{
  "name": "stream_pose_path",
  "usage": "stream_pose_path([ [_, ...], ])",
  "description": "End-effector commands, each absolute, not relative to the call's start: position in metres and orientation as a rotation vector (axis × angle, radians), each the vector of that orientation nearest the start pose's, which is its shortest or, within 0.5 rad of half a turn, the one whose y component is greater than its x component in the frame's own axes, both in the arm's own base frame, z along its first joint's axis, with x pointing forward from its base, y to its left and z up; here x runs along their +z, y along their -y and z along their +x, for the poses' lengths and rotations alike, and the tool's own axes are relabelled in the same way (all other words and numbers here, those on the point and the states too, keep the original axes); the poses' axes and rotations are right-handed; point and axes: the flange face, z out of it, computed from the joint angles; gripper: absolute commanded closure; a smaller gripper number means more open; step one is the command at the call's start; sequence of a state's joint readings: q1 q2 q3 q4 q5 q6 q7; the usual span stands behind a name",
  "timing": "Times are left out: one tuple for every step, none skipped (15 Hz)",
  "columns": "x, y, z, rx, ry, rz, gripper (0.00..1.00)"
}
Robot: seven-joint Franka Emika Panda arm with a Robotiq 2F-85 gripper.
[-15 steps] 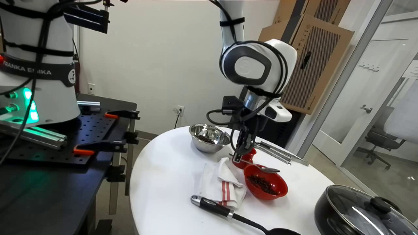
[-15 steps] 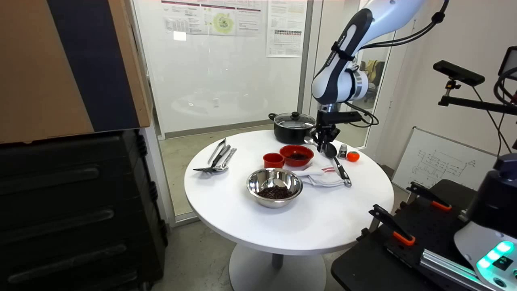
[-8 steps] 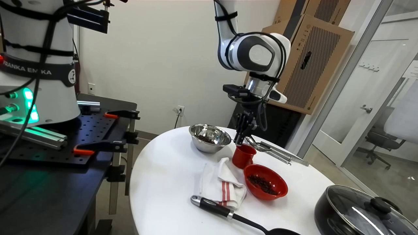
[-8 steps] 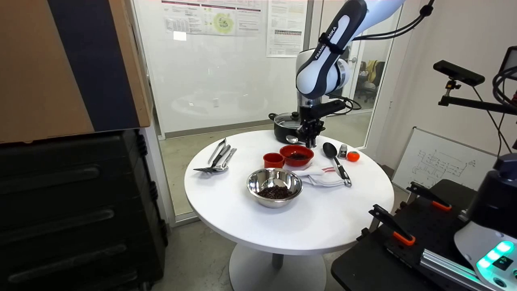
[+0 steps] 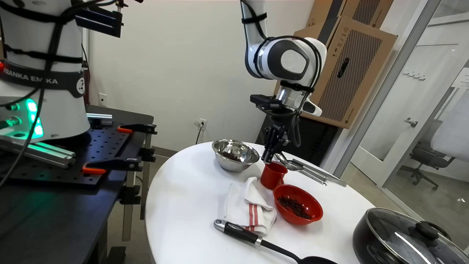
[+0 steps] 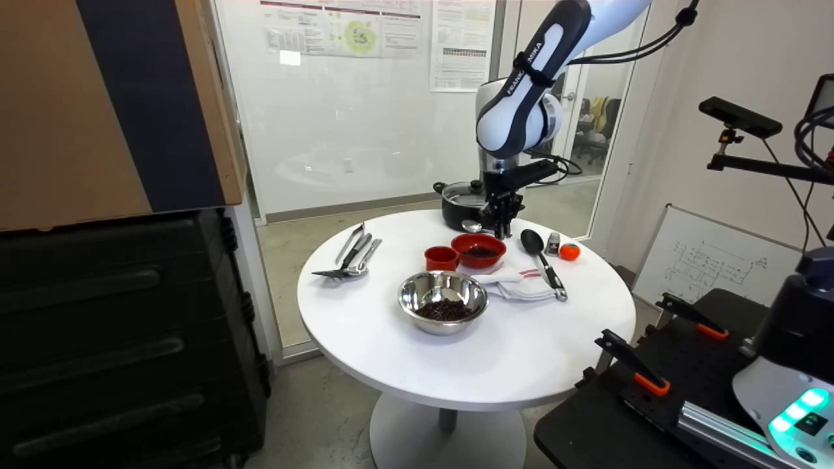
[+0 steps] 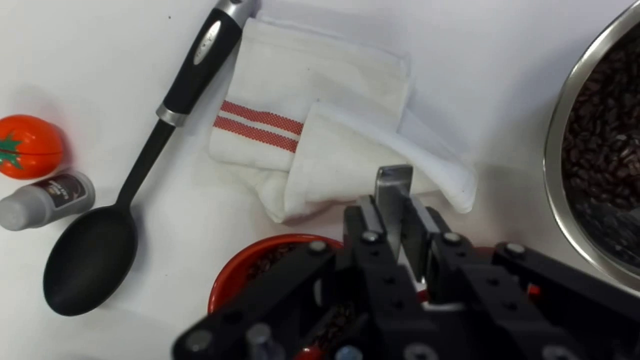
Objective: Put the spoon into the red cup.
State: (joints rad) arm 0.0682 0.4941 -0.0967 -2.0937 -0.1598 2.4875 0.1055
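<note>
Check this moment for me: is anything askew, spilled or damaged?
The white towel looks slightly askew: in the wrist view, a flap lies crookedly across it, and the red stripes stop at its edge. Dark beans show in the metal bowl and red bowl; I see no clear spill or damage.

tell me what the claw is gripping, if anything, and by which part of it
The claw holds the metal spoon by its handle, close to the handle's tip, which pokes out past the claw in the wrist view.
</note>
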Motion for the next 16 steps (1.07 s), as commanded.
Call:
stream_pose_path([
  [0.186,0.013,0.577,0.350,0.176,-3.270,0.96],
  [0.190,0.011,0.579,0.402,0.218,-3.268,0.96],
  [0.194,0.008,0.582,0.449,0.264,-3.260,0.96],
  [0.200,0.005,0.586,0.490,0.304,-3.256,0.96],
  [0.206,0.002,0.591,0.526,0.346,-3.251,0.96],
  [0.211,-0.001,0.595,0.566,0.389,-3.237,0.96],
  [0.215,-0.004,0.599,0.621,0.433,-3.218,0.96],
  [0.217,-0.007,0.603,0.686,0.485,-3.185,0.96],
  [0.218,-0.009,0.606,0.749,0.526,-3.149,0.96],
  [0.217,-0.012,0.609,0.804,0.554,-3.127,0.96],
  [0.216,-0.014,0.613,0.855,0.581,-3.101,0.96],
  [0.212,-0.016,0.617,0.892,0.598,-3.087,0.96],
  [0.206,-0.018,0.622,0.916,0.597,-3.084,0.96],
  [0.200,-0.018,0.626,0.933,0.598,-3.080,0.96],
  [0.192,-0.018,0.631,0.949,0.598,-3.071,0.96],
  [0.186,-0.019,0.635,0.965,0.599,-3.059,0.96],
])
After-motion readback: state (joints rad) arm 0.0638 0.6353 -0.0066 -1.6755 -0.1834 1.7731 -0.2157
